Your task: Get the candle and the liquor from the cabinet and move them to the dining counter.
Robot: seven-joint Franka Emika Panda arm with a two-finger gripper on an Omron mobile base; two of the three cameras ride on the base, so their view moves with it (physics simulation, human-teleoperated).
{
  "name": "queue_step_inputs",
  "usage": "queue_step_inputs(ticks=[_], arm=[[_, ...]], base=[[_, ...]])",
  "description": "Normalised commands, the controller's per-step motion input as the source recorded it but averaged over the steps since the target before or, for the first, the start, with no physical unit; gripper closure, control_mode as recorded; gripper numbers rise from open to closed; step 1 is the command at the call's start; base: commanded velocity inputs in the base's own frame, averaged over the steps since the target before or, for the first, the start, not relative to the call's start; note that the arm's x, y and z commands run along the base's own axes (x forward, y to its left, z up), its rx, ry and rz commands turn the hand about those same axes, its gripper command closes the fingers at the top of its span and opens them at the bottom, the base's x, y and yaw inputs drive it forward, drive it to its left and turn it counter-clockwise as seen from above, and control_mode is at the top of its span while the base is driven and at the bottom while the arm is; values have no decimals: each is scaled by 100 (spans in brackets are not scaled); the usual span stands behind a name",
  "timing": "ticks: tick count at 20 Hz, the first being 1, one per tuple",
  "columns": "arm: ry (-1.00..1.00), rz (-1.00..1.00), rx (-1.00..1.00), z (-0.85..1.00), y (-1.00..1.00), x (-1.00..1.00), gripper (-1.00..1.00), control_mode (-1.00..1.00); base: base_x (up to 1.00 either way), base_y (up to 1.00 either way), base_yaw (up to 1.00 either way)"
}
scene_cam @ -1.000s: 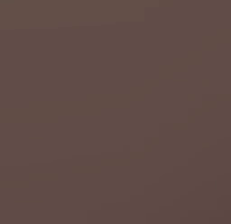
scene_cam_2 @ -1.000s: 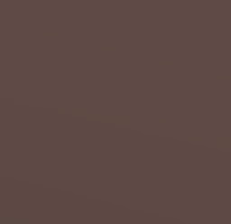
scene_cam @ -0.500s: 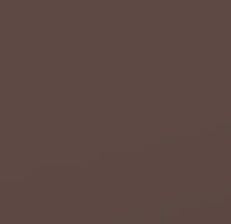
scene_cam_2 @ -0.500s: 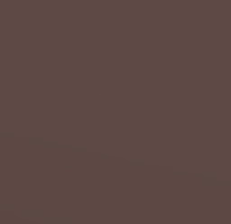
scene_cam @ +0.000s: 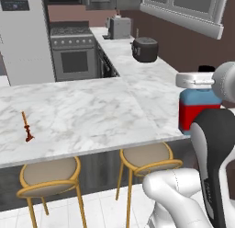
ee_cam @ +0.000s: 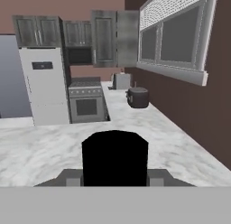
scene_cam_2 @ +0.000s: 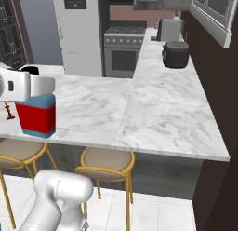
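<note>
My gripper is shut on the top of the liquor, a squarish bottle with a red body, a blue band and a black cap. It hangs upright over the right front part of the dining counter; whether it rests on the marble I cannot tell. From the right the gripper and the liquor sit at the left. In the hand view the black cap fills the gap of the gripper. The candle stands on the counter's left; its holder peeks out beside the bottle. Grey cabinets hang at the back.
Two tan stools stand under the counter's front edge. A dark round cooker and a toaster sit on the far worktop. A stove and a fridge stand behind. A windowed wall runs along the right.
Both base views were a flat brown surface before and now look over the dining counter. The whole picture has changed, so the cameras have moved.
</note>
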Motion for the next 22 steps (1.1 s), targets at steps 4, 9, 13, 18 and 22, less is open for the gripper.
queue_step_inputs(ticks=[4,9,13,18,22], arm=[[0,0,0,0,0,0,100,100],[0,0,0,0,0,0,100,100],[0,0,0,0,0,0,100,100],[0,12,0,-9,-37,56,100,-100],[0,45,1,-37,-32,87,100,-100]], base=[[80,0,0],[62,-3,0],[46,-7,0],[0,0,0],[0,0,0]])
